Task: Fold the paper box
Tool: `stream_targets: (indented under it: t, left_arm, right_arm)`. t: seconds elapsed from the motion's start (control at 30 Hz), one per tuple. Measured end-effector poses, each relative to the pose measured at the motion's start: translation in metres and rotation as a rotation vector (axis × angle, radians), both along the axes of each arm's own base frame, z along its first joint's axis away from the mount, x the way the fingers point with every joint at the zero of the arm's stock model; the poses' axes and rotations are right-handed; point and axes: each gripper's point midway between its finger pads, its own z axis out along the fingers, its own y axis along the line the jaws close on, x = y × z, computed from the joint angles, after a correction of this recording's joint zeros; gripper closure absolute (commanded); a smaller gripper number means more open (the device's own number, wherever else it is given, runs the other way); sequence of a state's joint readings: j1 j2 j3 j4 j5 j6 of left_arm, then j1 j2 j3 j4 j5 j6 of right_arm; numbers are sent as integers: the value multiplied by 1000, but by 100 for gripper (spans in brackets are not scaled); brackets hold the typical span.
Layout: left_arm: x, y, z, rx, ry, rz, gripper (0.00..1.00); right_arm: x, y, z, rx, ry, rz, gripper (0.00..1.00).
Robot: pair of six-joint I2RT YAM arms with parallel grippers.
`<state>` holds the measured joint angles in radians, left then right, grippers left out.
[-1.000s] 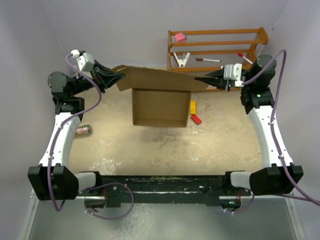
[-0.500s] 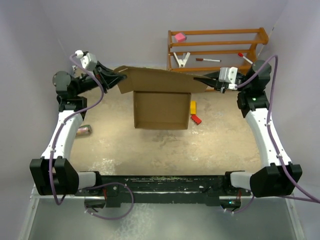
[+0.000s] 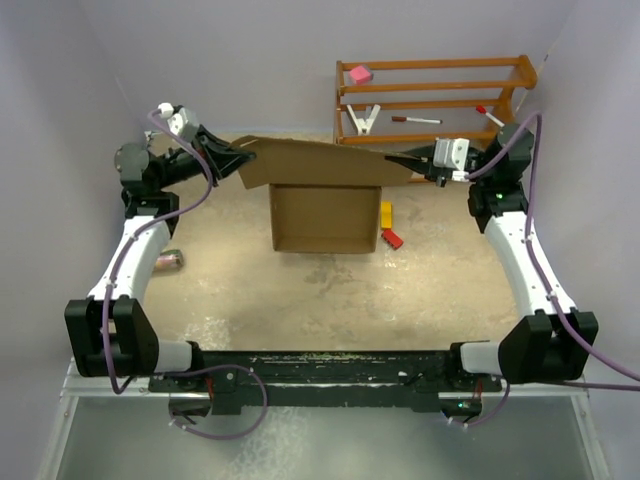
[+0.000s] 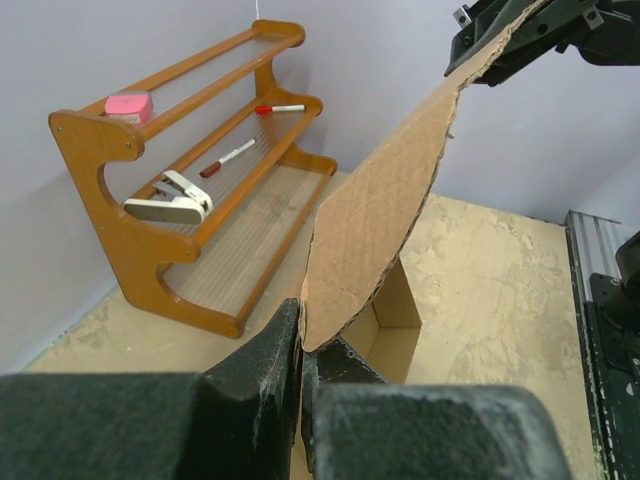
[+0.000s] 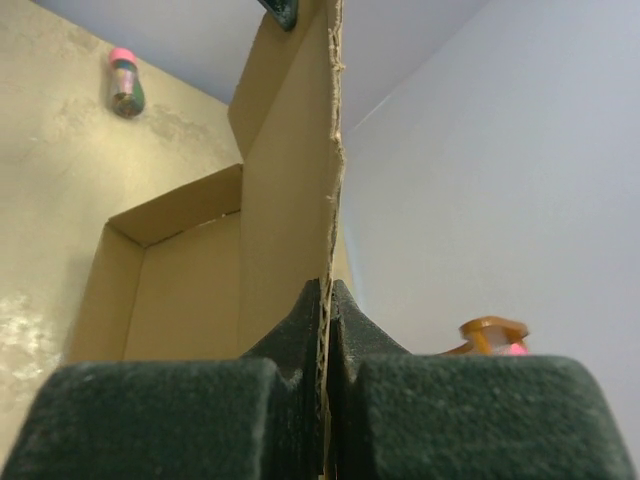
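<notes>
Since a second ago both arms have drawn their elbows in toward the far end of the surface [image 3: 330, 300]. The paper box [image 3: 322, 215] has come down a little with them, and its wide flap is pinched at both ends as before.

The paper box sits in the middle of the far half of the surface. It is a shallow brown tray with its open side up, and its long back flap is raised along the far edge. Whether the tray's base touches the surface cannot be told.

The left claw [image 3: 243, 160] is closed tight on the left end of that flap. In the left wrist view its fingers [image 4: 265, 365] squeeze the cardboard's lower corner. The right claw [image 3: 392, 160] is likewise clamped on the flap's right end, and the right wrist view shows the cardboard edge running straight up from between its fingers [image 5: 350, 320].

Just right of the tray lie a yellow block [image 3: 386, 214] and a red block [image 3: 392, 238], near it but apart. A small bottle [image 3: 167, 260] with a pink cap lies well off to the left by the left arm.

Behind the box stands a wooden rack [image 3: 430, 65]. It holds a pink block [image 3: 360, 73] on top, with a white clip [image 3: 365, 120] and a marker [image 3: 415, 120] lower down.
</notes>
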<state>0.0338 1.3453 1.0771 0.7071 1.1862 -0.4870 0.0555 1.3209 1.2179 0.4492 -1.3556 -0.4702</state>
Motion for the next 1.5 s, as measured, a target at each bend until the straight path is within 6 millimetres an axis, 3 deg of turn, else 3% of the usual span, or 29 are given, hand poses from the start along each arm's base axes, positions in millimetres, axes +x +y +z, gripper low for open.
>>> stream_targets:
  t: [0.23,0.4,0.57,0.7,0.77,0.9,1.03,1.3,1.5]
  left_arm:
    - [4,2,-17,21,5,12,95]
    - [-6,1,-37,20,20,10,95]
    - [-9,1,-33,18,-11,17,95]
    - [-8,2,-23,6,-43,46,95]
    - [-3,3,-17,-1,-52,57,95]
    - [18,7,-12,-24,-51,88,95]
    - [25,8,-18,-33,-27,91,95]
    - [19,5,-9,-30,-67,83,95]
    - [18,5,-11,-23,-59,83,95]
  right_arm:
    - [-7,-1,-21,-8,204,-29,100]
    - [-11,-1,-27,-10,229,-24,100]
    - [-6,-2,-20,-8,236,-53,100]
    - [12,-1,13,3,121,-55,100]
    - [23,4,25,18,-34,-44,100]
    - [45,8,19,37,-174,-46,100]
    - [46,9,26,46,-239,-43,100]
    - [23,6,54,39,61,-155,100]
    - [11,6,42,12,191,-159,100]
